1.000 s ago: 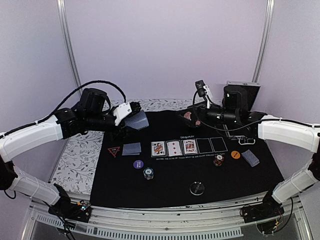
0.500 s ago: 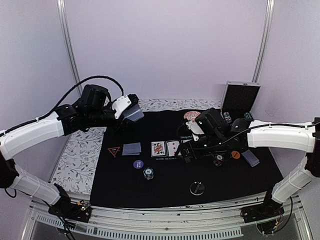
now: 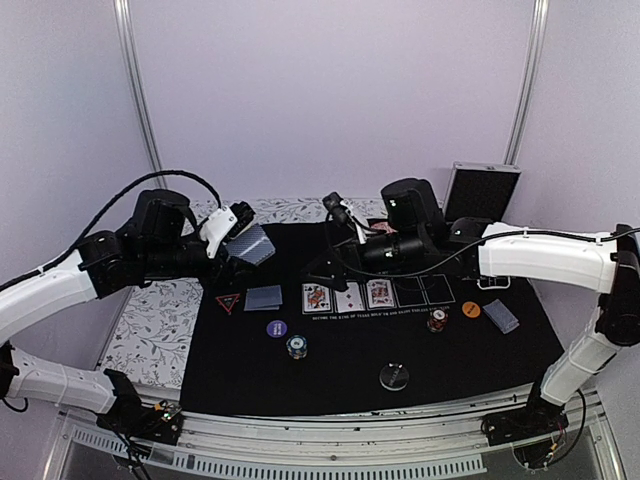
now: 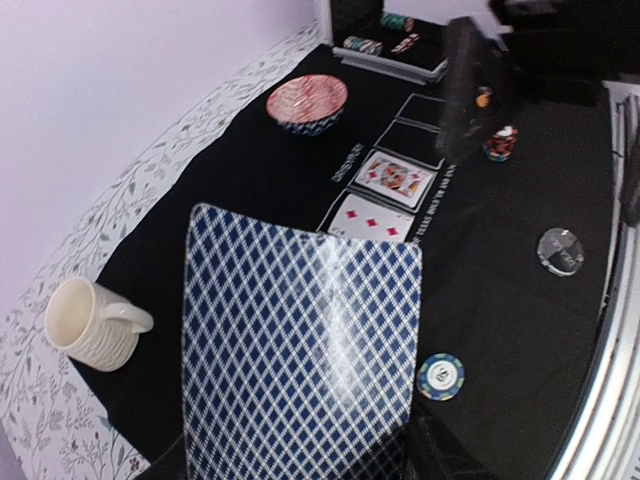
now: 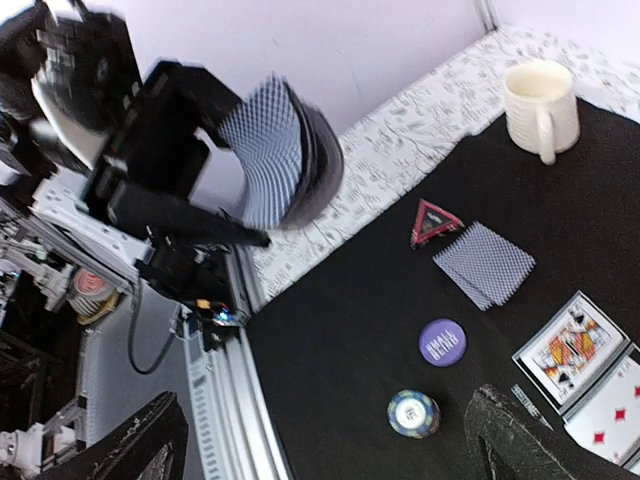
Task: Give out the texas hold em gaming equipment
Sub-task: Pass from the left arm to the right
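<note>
Blue-checked card deck (image 4: pixel 300 340) between left fingers (image 4: pixel 445 455); right fingers (image 5: pixel 525 440) wide apart.

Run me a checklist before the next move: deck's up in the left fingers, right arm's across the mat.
1. Left fingers gripping the deck: ok, deck bowed and held off the mat.
2. Right fingers open: ok, spread wide with nothing between them.
3. Deck lined up between the right fingers: not ok, it sits up-left of them in the right wrist view.
4. Free board slots: ok, two empty to the right of the three face-up cards.
5. Top card loose enough to pull: cannot tell.
</note>
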Motion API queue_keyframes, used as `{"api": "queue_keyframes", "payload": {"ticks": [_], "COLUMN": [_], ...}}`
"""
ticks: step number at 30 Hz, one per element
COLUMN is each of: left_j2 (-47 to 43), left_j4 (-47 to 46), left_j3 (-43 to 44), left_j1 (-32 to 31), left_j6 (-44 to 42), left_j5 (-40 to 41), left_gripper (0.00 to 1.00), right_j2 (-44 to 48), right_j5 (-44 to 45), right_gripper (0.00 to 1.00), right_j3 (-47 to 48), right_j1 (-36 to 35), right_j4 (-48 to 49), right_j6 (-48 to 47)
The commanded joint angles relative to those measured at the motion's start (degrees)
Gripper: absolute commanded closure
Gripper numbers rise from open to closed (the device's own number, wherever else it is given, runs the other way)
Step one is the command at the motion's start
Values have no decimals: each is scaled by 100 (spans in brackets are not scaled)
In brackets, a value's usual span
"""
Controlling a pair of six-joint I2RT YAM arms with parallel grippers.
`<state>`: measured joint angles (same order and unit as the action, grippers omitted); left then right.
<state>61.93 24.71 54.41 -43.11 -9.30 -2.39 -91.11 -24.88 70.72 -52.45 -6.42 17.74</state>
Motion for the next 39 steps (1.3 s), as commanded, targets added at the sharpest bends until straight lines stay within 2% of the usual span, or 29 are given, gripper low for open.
{"api": "queue_keyframes", "payload": {"ticks": [1, 3, 6, 10, 15, 19, 21, 22, 23, 24, 27, 28, 30, 31, 35, 37, 39], "left_j2": [-68, 83, 274, 398, 548, 643, 713, 738, 767, 794, 882, 920, 1014, 1084, 1634, 1905, 2099], "left_j4": [-241, -125, -19, -67, -76, -150, -142, -146, -146, -150, -159, -159, -148, -113, 480, 880, 1162], "left_j3": [110, 277, 457, 576, 681, 729, 767, 772, 780, 788, 822, 844, 900, 941, 1336, 1471, 1435], "left_j1": [-380, -533, -738, -825, -876, -897, -892, -898, -899, -895, -900, -895, -892, -892, -699, -364, 251], "left_j6": [-325, -441, -554, -638, -719, -786, -815, -824, -821, -824, -778, -727, -459, -284, 537, 951, 1276], "left_j5": [-407, -423, -337, -298, -396, -409, -379, -362, -347, -315, -233, -199, 2, 169, 685, 636, 586], "left_gripper": [50, 50, 50, 50, 50, 50, 50, 50, 50, 50, 50, 46, 13, 3, 2, 2, 2], "right_j2": [-153, -422, -725, -948, -1079, -1236, -1307, -1319, -1307, -1281, -1144, -1070, -906, -806, -296, -8, 242], "right_j5": [-1241, -1348, -1632, -1886, -2233, -2463, -2660, -2706, -2718, -2718, -2729, -2692, -2577, -2541, -2385, -2386, -2434], "right_gripper": [1, 1, 5, 15, 32, 63, 76, 79, 90, 96, 98, 98, 98, 98, 98, 98, 98], "right_j3": [454, 714, 898, 942, 917, 953, 982, 976, 972, 945, 805, 732, 528, 397, -344, -742, -1071], "right_j1": [247, 278, 273, 267, 228, 205, 202, 215, 226, 241, 392, 474, 671, 797, 1596, 2031, 2439], "right_j4": [1394, 1496, 1590, 1591, 1591, 1616, 1624, 1613, 1602, 1592, 1586, 1595, 1604, 1608, 1606, 1600, 1521], "right_j6": [888, 1175, 1377, 1451, 1451, 1473, 1519, 1537, 1554, 1563, 1592, 1603, 1601, 1594, 1539, 1440, 1282]}}
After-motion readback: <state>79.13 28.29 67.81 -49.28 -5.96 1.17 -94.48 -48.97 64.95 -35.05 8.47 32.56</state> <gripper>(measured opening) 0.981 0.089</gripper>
